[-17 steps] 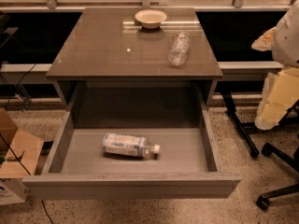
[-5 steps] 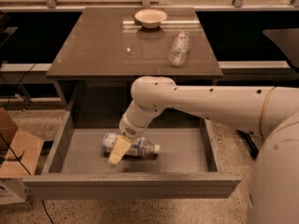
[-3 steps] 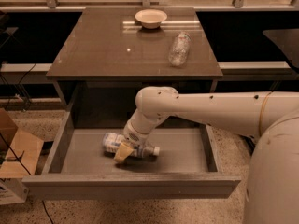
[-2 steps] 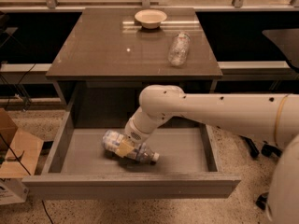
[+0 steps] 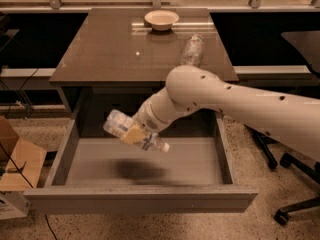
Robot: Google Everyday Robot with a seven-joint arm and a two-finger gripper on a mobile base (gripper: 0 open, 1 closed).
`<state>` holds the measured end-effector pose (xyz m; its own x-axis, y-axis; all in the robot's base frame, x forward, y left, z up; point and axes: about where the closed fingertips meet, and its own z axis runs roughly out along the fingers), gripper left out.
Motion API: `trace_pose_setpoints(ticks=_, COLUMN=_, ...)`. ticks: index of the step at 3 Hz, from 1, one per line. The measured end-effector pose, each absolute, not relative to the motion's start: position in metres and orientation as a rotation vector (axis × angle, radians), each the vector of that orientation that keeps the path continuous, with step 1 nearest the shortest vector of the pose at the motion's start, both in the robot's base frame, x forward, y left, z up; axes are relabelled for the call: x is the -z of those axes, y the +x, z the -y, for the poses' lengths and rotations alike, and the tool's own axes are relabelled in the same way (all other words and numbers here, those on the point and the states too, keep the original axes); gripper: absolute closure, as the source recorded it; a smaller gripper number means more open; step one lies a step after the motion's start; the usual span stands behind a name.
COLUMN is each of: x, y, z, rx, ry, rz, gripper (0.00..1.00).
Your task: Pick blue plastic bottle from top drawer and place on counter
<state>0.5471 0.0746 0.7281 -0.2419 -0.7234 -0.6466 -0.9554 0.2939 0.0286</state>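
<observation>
My gripper (image 5: 134, 132) is shut on the blue plastic bottle (image 5: 118, 126) and holds it in the air above the floor of the open top drawer (image 5: 145, 168). The bottle is tilted, its white cap (image 5: 164, 147) pointing down to the right. Its shadow lies on the drawer floor below it. My white arm (image 5: 235, 104) reaches in from the right, across the drawer's right half. The counter (image 5: 115, 49) is the glossy brown top behind and above the drawer.
A shallow cream bowl (image 5: 161, 19) stands at the counter's back middle. A clear crinkled bottle (image 5: 192, 49) lies on the counter's right side. A cardboard box (image 5: 14, 161) sits on the floor at the left. An office chair base (image 5: 295, 184) is at the right.
The gripper has closed on the bottle in the drawer and lifted it off the drawer floor, up and a little to the left. The bottle now hangs tilted in the air.
</observation>
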Motion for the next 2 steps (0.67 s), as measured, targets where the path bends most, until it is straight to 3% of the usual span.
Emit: trace_pose_setpoints(ticks=2, x=-0.843, y=0.596, z=-0.059, rx=-0.31, ry=-1.521, rz=-1.853, gripper=1.0)
